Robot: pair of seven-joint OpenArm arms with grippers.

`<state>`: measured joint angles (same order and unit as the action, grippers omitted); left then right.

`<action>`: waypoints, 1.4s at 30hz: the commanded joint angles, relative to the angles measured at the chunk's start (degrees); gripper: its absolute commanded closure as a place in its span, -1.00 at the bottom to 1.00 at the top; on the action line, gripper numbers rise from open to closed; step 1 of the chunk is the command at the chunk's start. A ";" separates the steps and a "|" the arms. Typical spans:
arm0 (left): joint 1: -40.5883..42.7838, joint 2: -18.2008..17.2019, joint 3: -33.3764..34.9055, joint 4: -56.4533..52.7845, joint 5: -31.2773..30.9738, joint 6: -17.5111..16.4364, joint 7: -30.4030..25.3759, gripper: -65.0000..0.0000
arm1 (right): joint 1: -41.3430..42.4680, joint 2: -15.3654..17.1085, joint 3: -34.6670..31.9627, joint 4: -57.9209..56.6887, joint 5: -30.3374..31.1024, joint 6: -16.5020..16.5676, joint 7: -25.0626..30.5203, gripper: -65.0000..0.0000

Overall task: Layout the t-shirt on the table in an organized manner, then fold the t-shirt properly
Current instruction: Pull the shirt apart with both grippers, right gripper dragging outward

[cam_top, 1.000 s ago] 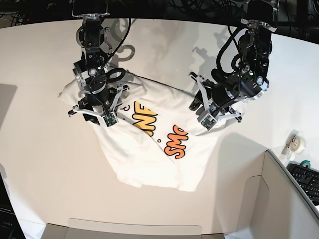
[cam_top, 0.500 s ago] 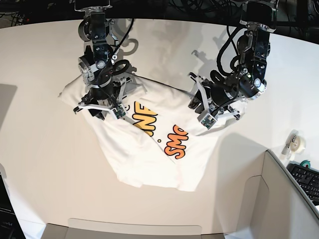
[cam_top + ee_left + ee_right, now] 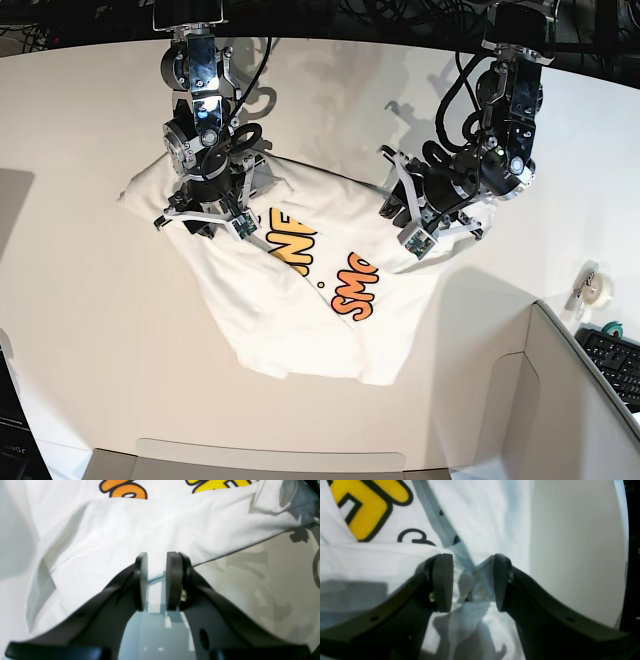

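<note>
Lying rumpled on the table (image 3: 90, 330), the t-shirt (image 3: 300, 320) spreads between and below both grippers, its orange and yellow lettering showing near the middle. The left gripper (image 3: 156, 580) has its pads (image 3: 172, 580) parted by a narrow gap; the shirt's folded white edge runs just ahead of the tips and a little cloth seems to sit at the mouth of the gap, but whether it is pinched cannot be told. Bare tabletop lies to the right of that gripper, and the orange print sits farther ahead of it. The right gripper (image 3: 472, 582) stands with its jaws apart, a bunched fold of white cloth rising between them without either pad clearly pressing on it. Yellow lettering lies ahead and to the left of this gripper, bare table to its right.
</note>
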<state>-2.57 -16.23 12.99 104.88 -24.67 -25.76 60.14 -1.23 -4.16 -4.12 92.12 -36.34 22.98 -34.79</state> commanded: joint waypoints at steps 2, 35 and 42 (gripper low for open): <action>-0.99 -0.52 -0.47 1.10 -0.43 -0.04 -1.02 0.60 | 1.63 -0.28 -0.14 1.11 -0.54 -0.43 0.98 0.19; -5.56 -2.72 7.80 -25.36 -0.43 0.04 -10.69 0.60 | 10.69 -0.45 4.96 -7.94 -0.72 -0.96 0.81 1.00; -0.38 -3.68 7.89 -20.53 -0.43 0.04 -10.69 0.60 | 16.93 1.39 17.88 -8.20 -0.72 -0.96 0.81 1.00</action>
<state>-3.70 -19.27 20.60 84.55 -26.85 -25.54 44.80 13.98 -3.31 13.74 82.91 -36.07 23.14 -34.81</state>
